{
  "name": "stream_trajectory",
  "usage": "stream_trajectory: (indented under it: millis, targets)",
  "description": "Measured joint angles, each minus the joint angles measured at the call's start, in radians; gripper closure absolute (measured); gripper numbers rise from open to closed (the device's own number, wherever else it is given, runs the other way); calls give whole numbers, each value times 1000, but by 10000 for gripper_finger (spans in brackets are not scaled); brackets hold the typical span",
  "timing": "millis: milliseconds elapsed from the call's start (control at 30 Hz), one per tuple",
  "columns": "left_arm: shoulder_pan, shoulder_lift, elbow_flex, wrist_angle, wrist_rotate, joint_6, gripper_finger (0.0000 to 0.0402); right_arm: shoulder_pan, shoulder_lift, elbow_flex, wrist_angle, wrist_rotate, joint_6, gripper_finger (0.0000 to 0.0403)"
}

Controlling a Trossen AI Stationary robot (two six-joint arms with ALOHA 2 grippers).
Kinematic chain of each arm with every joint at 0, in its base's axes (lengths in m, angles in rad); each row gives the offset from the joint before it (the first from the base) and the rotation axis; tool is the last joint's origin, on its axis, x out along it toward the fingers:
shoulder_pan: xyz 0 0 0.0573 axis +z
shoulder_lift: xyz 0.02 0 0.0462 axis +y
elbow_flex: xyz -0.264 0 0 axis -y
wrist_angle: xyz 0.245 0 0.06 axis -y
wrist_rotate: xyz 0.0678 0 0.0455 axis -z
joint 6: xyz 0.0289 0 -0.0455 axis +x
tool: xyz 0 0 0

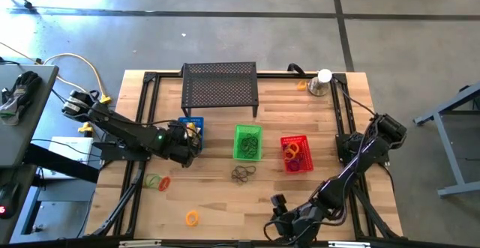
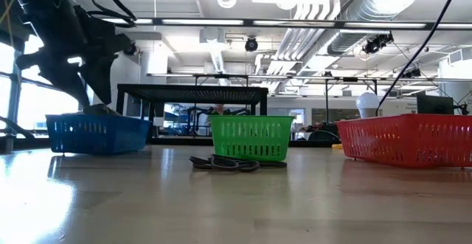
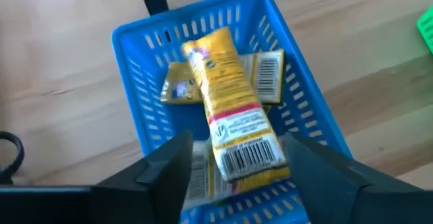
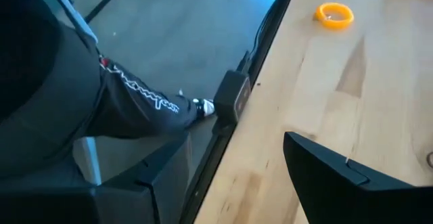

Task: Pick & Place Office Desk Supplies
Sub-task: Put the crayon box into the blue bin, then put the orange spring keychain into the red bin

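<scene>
- Left pincer: poised directly over the blue basket, fingers spread apart. A yellow packet lies lengthwise between the fingers, barcode end nearest the camera; the fingers do not visibly press on it, so whether it is gripped cannot be told.
- Blue basket, left wrist view: two more yellow packets lie on the floor of the basket beneath the long one, one showing a barcode label.
- Green basket: stands on the tabletop just beside the blue basket, on the side away from the left arm; it holds dark loops.
- Red basket: beyond the green basket, farther from the blue one; orange and purple loops lie inside.
- Dark loops: a small tangle on the bare wood near the green basket, well apart from the blue one; in the low view the same tangle lies in front of the green basket.
- Green and orange loops: on the wood near the blue basket, toward the front edge.
- Orange ring: farther from the blue basket, close to the front edge; also seen in the right wrist view.
- Right pincer: at the front edge of the tabletop, well apart from the blue basket, fingers wide and empty.
- Black mesh shelf: behind the blue basket.
</scene>
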State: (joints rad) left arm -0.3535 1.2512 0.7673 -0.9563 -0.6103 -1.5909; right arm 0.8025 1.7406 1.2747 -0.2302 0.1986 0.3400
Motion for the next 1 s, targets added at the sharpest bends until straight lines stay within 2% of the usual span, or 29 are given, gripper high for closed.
stream_trajectory:
  millis: [167,300,400,500,600,667,800,1000]
  targets:
    - [0,-6,6,1,-14,15,139,14,24,0,0,-25,-12,179]
    - [-5,-35,40,0,-68,61,135,11,25,0,4,-48,1,179]
    - [-23,-58,79,-1,-64,139,134,8,25,0,10,-48,1,179]
    - [-58,-65,121,9,-4,292,134,9,25,0,19,-47,1,179]
    - [-114,-65,131,65,126,488,134,7,25,0,54,-39,3,179]
    - [-151,-63,130,78,215,510,134,1,30,0,86,-36,3,179]
    - [-236,-62,130,79,280,325,134,-4,50,0,168,-33,-1,179]
    - [-374,-58,122,27,248,-49,134,-16,107,0,315,-39,38,179]
